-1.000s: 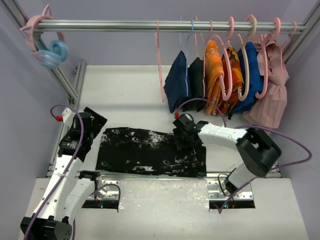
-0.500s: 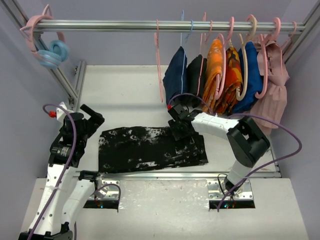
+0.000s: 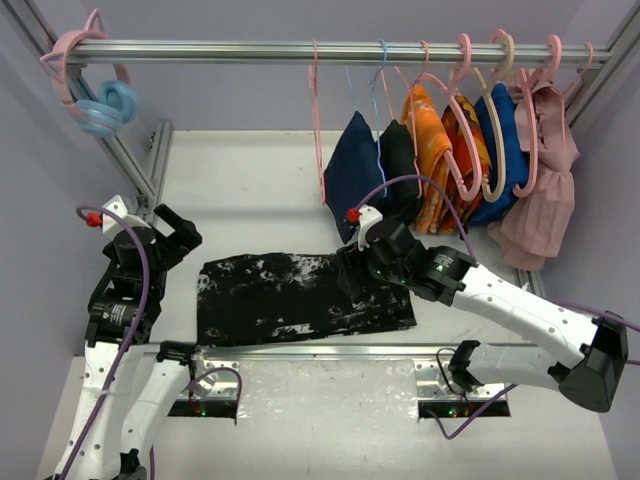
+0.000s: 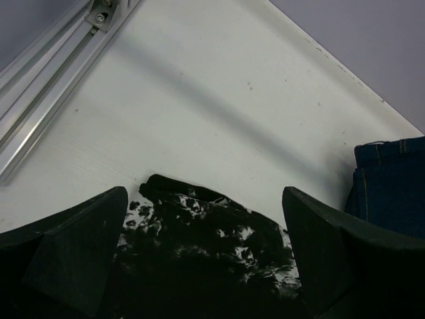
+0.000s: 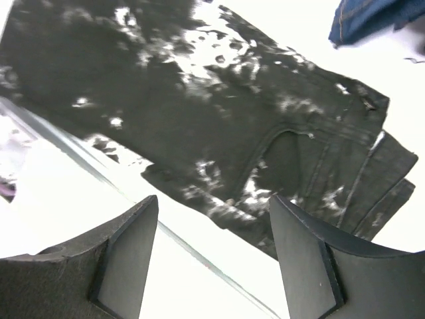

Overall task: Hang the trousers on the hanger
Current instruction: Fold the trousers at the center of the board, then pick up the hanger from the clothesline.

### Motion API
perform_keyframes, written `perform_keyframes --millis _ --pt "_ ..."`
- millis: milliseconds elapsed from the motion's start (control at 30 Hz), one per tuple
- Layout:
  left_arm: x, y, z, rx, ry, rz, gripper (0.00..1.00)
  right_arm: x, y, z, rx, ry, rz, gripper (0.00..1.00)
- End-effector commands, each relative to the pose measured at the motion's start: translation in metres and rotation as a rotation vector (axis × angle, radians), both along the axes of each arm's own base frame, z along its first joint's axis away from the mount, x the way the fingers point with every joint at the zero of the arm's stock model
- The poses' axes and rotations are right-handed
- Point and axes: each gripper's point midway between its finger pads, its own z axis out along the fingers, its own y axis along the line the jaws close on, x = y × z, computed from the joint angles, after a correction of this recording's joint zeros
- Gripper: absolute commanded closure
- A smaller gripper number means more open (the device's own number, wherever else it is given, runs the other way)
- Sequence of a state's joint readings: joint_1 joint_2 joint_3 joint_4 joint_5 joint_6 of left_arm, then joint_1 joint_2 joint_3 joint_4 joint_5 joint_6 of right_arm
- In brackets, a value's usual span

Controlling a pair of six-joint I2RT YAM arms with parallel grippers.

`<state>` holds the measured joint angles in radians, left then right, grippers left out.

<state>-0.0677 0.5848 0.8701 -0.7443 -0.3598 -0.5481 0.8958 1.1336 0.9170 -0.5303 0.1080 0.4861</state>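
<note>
- Two grippers show, both spread wide and holding nothing.
- The trousers point(image 3: 290, 300) lie flat and stretched out on the worktop point(image 3: 250, 190).
- The left gripper point(image 4: 204, 193) sits just off the trousers' left end, apart from the cloth.
- The right gripper point(image 5: 212, 197) is over the trousers' right end; I cannot tell whether it touches the fabric.
- The hanger point(image 3: 318, 130) hangs bare on the rail point(image 3: 250, 50) beyond the trousers' right half, just beside a navy garment point(image 3: 352, 175).
</note>
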Motion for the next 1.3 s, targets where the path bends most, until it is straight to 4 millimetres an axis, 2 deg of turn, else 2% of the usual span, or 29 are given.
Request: perform_keyframes --millis 0,67,167,300,367,533,600,667,833,867,933,1000,1133,1233,1267 --pt "0.007 -0.002 0.007 0.034 -0.044 -0.039 0.0 -0.008 0.005 0.022 0.042 0.018 -0.035 0.31" --pt "0.008 -0.002 0.006 0.035 -0.044 -0.037 0.0 -0.012 0.006 0.026 0.055 0.02 -0.032 0.31" --pt "0.009 -0.003 0.004 0.033 -0.046 -0.042 0.0 -0.022 0.018 0.043 0.105 0.006 0.01 0.31" --pt "0.01 -0.003 0.003 0.032 -0.045 -0.044 0.0 -0.035 0.031 0.078 0.161 -0.046 0.063 0.32" --pt "0.01 -0.003 0.002 0.031 -0.043 -0.043 0.0 -0.04 0.03 0.088 0.164 -0.065 0.073 0.32" --pt "0.011 -0.004 0.0 0.03 -0.042 -0.045 0.0 -0.033 0.016 0.107 0.14 -0.131 0.033 0.3" --pt "0.011 -0.004 0.001 0.029 -0.042 -0.044 0.0 -0.032 0.016 0.112 0.14 -0.145 0.037 0.3" --pt "0.012 -0.003 -0.001 0.03 -0.036 -0.043 0.0 -0.028 0.021 0.127 0.144 -0.17 0.05 0.3" --pt "0.011 0.002 -0.004 0.033 -0.02 -0.009 0.0 -0.001 0.037 0.163 0.115 -0.246 0.004 0.33" --pt "0.011 0.002 -0.005 0.032 -0.018 -0.005 0.0 0.006 0.04 0.168 0.104 -0.263 -0.014 0.34" --pt "0.011 0.002 -0.006 0.032 -0.013 -0.002 0.0 0.03 0.048 0.164 0.026 -0.298 -0.071 0.39" --pt "0.01 0.003 -0.005 0.031 -0.015 0.001 0.0 0.046 0.049 0.174 -0.012 -0.322 -0.105 0.42" --pt "0.01 0.002 -0.004 0.026 -0.027 -0.003 0.0 0.103 0.043 0.162 -0.075 -0.258 -0.227 0.45" --pt "0.01 0.001 -0.004 0.026 -0.03 -0.009 0.0 0.13 0.042 0.157 -0.082 -0.236 -0.25 0.45" --pt "0.01 0.001 -0.003 0.024 -0.032 -0.012 0.0 0.14 0.047 0.155 -0.086 -0.232 -0.243 0.45"
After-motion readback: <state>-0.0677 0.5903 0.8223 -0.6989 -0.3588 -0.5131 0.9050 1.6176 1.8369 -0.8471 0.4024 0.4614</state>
